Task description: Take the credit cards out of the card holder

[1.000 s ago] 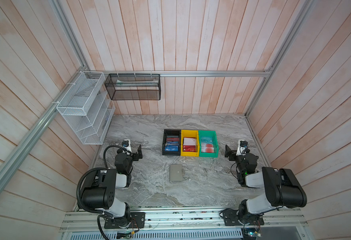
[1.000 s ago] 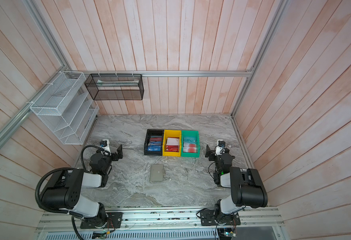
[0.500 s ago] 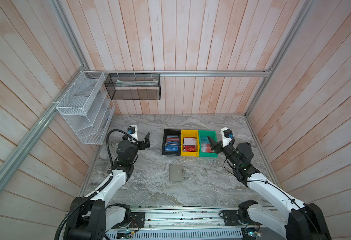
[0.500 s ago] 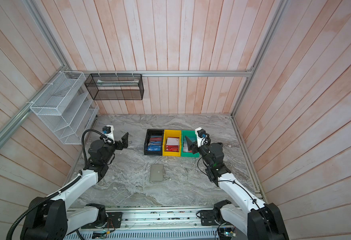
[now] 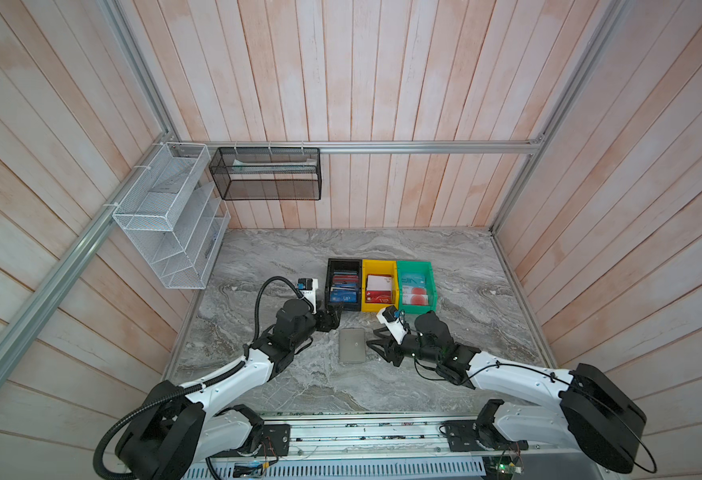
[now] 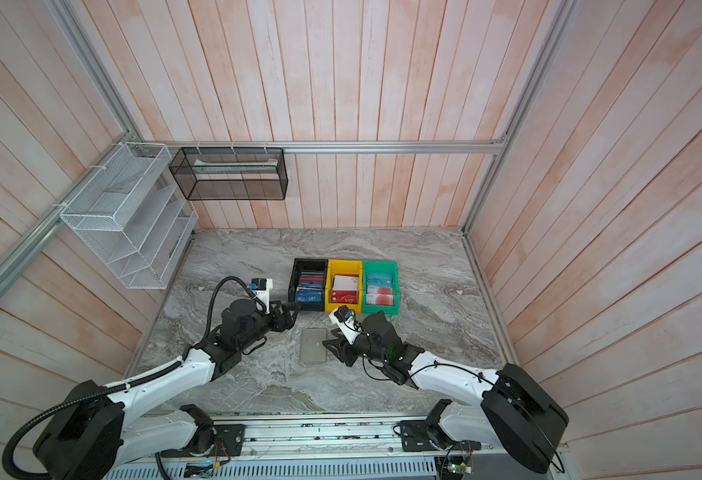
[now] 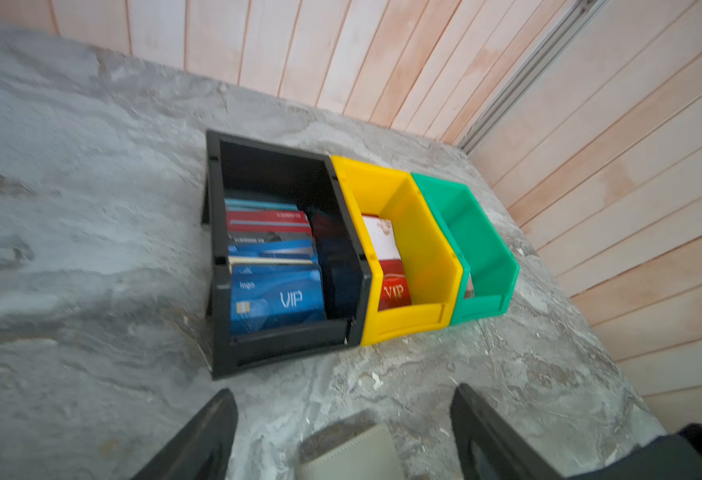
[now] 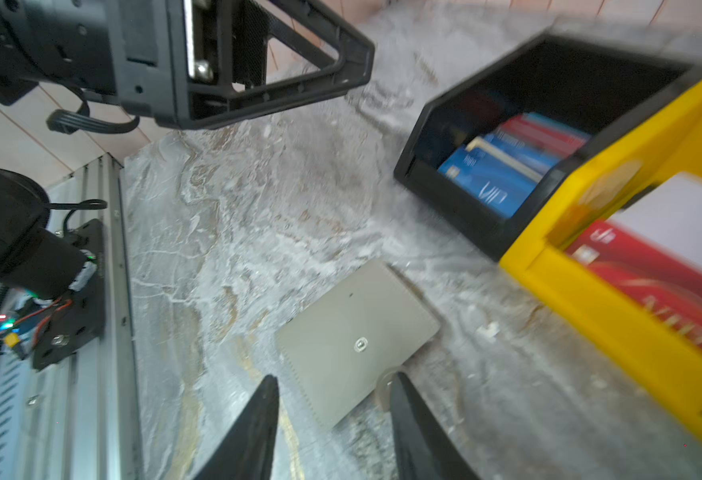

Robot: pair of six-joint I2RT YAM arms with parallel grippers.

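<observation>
1. Both arms are now stretched in to the middle of the surface (image 5: pixel 465 291). A second ago they were folded back at its near edge.
2. The card holder (image 5: pixel 352 345) is found in the same spot as before. It is laid flat and shut, a little way from the black bin (image 5: pixel 343 262) and the yellow bin (image 5: pixel 378 262), on the robot's side of them.
3. The left pincer (image 5: pixel 332 318) is held just beside the holder's far left corner. Its jaws are spread wide, and nothing is held in them.
4. The right pincer (image 8: pixel 336 378) is held well above the surface, near the holder's right edge, where a small snap tab (image 8: pixel 386 376) sticks out. Its jaws are parted, but less wide than the left one's, and nothing is gripped yet. The edge is not touched yet.
5. The credit cards in the holder cannot be seen, since the cover is closed over them. Other cards are seen only in the bins.
6. So the reach is judged to be nearly done, and no card is taken out yet. The cover must be opened first, most likely by the tab, while the holder is kept from sliding.
</observation>
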